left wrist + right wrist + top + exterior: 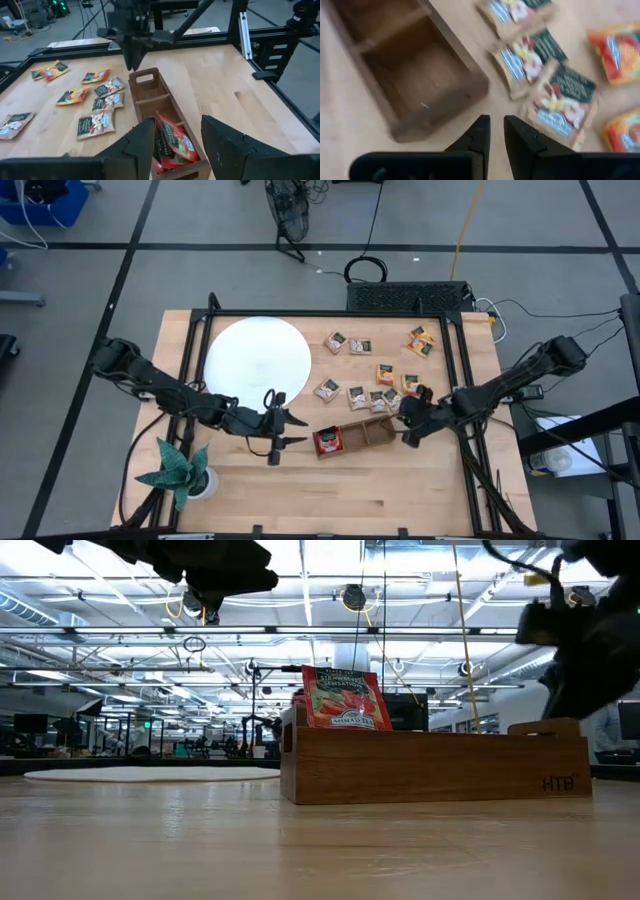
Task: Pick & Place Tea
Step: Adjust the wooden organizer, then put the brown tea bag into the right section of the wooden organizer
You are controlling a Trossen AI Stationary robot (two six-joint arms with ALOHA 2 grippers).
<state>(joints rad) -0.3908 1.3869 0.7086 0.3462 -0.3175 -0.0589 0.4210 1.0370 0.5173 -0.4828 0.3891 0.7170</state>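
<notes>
Left gripper, high view: left gripper (pixel 290 430) is above the table just beside the tray's red-filled end, fingers spread apart, holding nothing.
Right gripper, high view: right gripper (pixel 410 420) is at the tray's opposite end, fingers nearly together, nothing seen between them.
Tray, high view: wooden tray (pixel 385 439) lies across the table (pixel 400 490) between the two grippers; red sachet (pixel 330 441) stands in the end compartment nearest the left gripper.
Loose tea, high view: loose sachets (pixel 372 397) lie flat beside the tray and toward the far edge, right of the white disc (pixel 257 355).
Other item, high view: green paper plant (pixel 180 470) stands at the near left corner.
Low view: red sachet (pixel 342 700) stands upright above the tray wall (pixel 435 768); both arms hang overhead.
Left wrist view: own fingers (pixel 142 145) stand apart, framing the red sachets (pixel 172 142) in the nearest compartment; the other two compartments show bare wood.
Right wrist view: own fingertips (pixel 482 132) are close with a narrow gap, over bare table just beside the tray's empty end compartment (pixel 415 80) and near flat sachets (pixel 560 100).
</notes>
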